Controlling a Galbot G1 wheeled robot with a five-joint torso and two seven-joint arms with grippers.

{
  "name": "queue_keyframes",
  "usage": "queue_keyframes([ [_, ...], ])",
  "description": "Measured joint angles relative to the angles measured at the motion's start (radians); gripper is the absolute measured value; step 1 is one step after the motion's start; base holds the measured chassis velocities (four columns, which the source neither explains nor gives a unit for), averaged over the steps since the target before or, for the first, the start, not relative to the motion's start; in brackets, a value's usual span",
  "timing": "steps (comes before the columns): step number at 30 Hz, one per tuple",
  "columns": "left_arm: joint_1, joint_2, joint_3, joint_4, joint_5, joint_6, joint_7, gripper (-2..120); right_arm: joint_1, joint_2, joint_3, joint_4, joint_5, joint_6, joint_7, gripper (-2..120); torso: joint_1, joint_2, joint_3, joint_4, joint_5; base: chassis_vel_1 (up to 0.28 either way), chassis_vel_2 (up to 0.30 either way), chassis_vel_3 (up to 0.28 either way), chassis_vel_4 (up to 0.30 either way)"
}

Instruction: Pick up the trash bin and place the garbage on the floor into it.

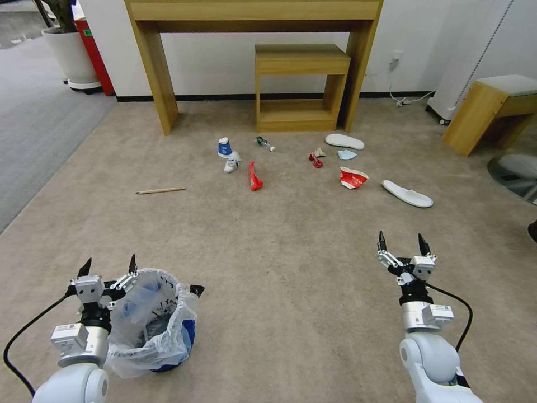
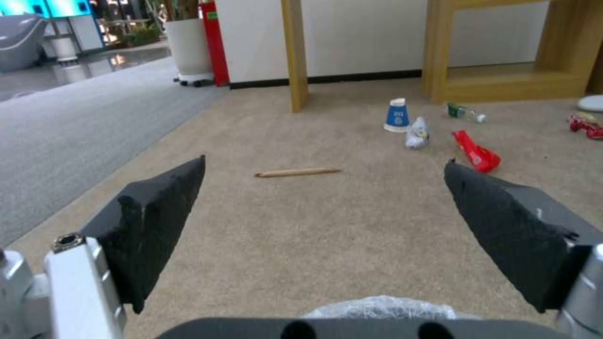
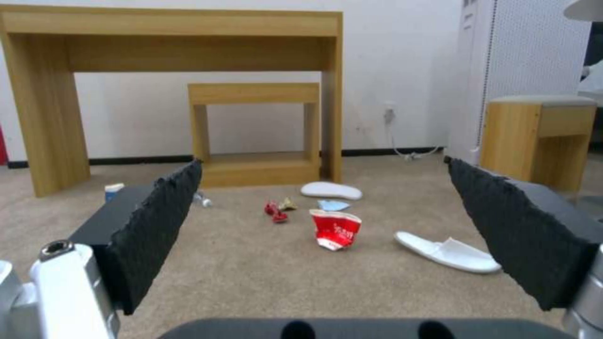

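**Bin beside left arm, litter ahead on carpet**

Left gripper: fingers spread, empty, just beside the trash bin, which stands on the beige floor.
Right gripper: fingers spread, empty, held above the carpet.
Garbage, well ahead near the wooden table: blue-white cup, red wrapper strip, small bottle, red-white bowl, two white slippers.

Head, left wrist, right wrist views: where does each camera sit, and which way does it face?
Head view: high, facing forward and down at the floor; left gripper beside the trash bin, right gripper, both open.
Left wrist view: low, facing ahead between its fingers toward the blue-white cup.
Right wrist view: low, toward the red-white bowl.
Both wrist views share the wooden desk.
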Motion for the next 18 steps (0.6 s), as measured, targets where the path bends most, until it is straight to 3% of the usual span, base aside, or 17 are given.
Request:
queue_keyframes([
  [10, 0.011, 0.041, 0.004, -0.006, -0.017, 0.080, -0.058, 100, -0.006, -0.011, -0.001, -0.002, 0.020, 0.002, 0.016, 100, 0.000, 0.000, 0.000, -0.0001, -0.0001, 0.000, 0.000, 0.000, 0.000],
  [13, 0.031, 0.089, -0.007, -0.035, -0.095, 0.162, -0.087, 100, -0.006, -0.019, -0.002, -0.004, 0.028, 0.002, 0.016, 100, 0.000, 0.000, 0.000, 0.0000, 0.0000, 0.000, 0.000, 0.000, 0.000],
  [18, 0.044, 0.132, -0.021, -0.056, -0.161, 0.202, -0.104, 100, -0.011, -0.016, -0.006, -0.005, 0.024, -0.002, 0.018, 100, 0.000, 0.000, 0.000, 0.0000, 0.0000, 0.000, 0.000, 0.000, 0.000],
])
